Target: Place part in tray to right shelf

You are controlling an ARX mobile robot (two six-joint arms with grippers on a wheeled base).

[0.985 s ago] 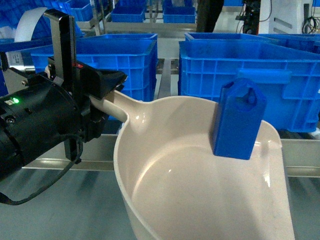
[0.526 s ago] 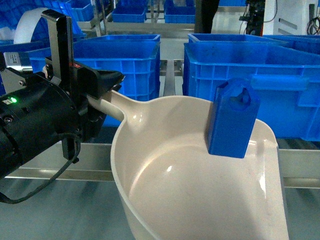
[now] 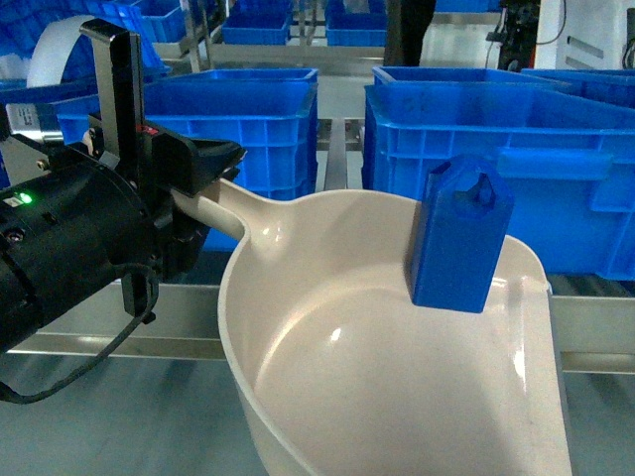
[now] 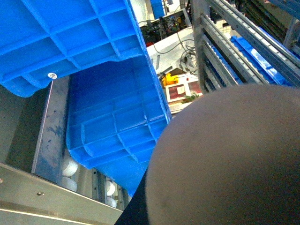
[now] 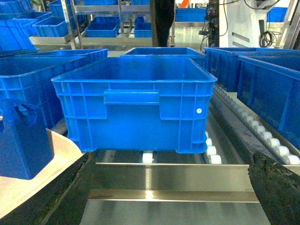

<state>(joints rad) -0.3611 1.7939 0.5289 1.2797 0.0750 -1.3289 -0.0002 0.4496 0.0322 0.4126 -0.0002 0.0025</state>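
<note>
Over the last second I see the tray [image 3: 397,367] and blue part [image 3: 458,238] shift slightly left and toward the shelf rail [image 3: 179,307]; crates [image 3: 506,169] sit bigger in head view. Barely any drift in the last half second.

My feeds are bright and evenly lit from overhead, with a cool blue cast. The tray [image 3: 397,377] carries small glare spots on its glossy floor and a soft shadow under its rim at 9 o'clock. The shelf rail [image 5: 173,178] shows a white streak. My left wrist view is blocked at 5 o'clock by a blurred grey-brown mass.
</note>
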